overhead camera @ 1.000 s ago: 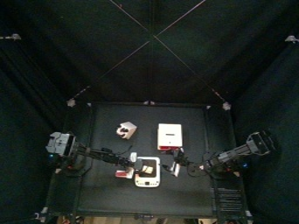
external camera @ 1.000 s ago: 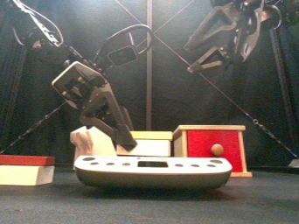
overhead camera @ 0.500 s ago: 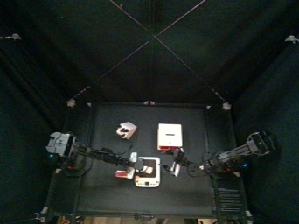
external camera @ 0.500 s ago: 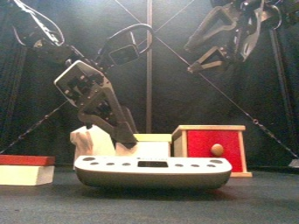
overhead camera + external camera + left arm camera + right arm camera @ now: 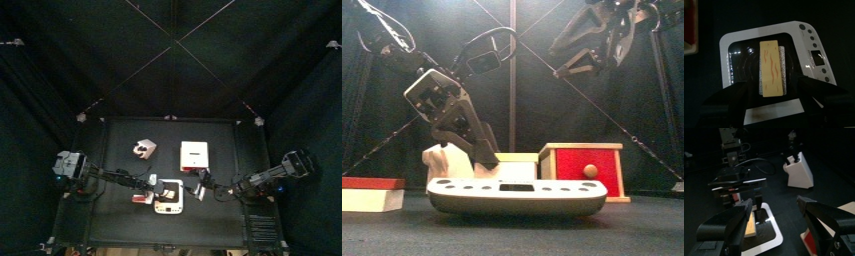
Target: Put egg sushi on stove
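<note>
The egg sushi (image 5: 772, 67), a yellow strip on white rice, lies on the black centre panel of the white stove (image 5: 751, 37). My left gripper (image 5: 771, 96) is open above the egg sushi. In the front view the sushi (image 5: 516, 160) stands on the stove (image 5: 516, 197), with the left gripper (image 5: 484, 160) slanting down to it from the left. The right wrist view shows the sushi (image 5: 752, 228) under the left arm. My right gripper (image 5: 777, 230) is open and empty, raised to the right of the stove (image 5: 167, 204).
A red box with a wooden frame and knob (image 5: 584, 170) stands behind the stove on the right. A red-topped white block (image 5: 372, 193) lies at the front left. A white holder (image 5: 799, 170) stands further back (image 5: 142, 149).
My left gripper opened slightly wider over the stove and otherwise held still. The sushi and the right arm have hardly moved.
</note>
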You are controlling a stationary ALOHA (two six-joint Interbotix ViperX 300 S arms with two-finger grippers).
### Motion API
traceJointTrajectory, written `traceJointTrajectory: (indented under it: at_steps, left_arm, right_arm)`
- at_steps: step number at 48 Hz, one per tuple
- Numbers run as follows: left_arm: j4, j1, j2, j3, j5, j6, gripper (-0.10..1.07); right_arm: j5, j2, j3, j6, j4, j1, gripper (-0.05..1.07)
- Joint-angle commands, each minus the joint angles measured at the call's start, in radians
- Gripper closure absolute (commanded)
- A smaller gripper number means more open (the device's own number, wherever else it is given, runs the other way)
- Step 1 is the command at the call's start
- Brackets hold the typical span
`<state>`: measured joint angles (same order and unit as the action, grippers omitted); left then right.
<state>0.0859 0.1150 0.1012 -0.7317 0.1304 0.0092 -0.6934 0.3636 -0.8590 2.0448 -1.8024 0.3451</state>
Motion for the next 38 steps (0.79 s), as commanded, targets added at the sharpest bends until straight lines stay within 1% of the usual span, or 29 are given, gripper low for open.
traceJointTrajectory:
  at_steps: [1, 4, 8, 18, 38]
  left_arm:
    - [0.000, -0.002, -0.023, 0.018, 0.003, 0.000, 0.04]
    - [0.000, -0.002, -0.023, 0.018, 0.003, 0.000, 0.04]
    - [0.000, -0.002, -0.023, 0.018, 0.003, 0.000, 0.04]
    - [0.000, -0.002, -0.023, 0.018, 0.000, 0.000, 0.04]
    - [0.002, -0.002, -0.020, 0.020, 0.002, 0.000, 0.04]
  right_arm:
    - [-0.021, 0.006, 0.008, -0.005, 0.020, 0.006, 0.02]
    - [-0.012, 0.009, 0.008, -0.008, 0.071, 0.002, 0.02]
    - [-0.008, 0.020, 0.006, -0.008, 0.097, 0.000, 0.02]
    - [-0.008, 0.058, -0.025, -0.006, 0.052, 0.006, 0.02]
    - [-0.006, 0.064, -0.037, -0.006, 0.057, 0.008, 0.02]
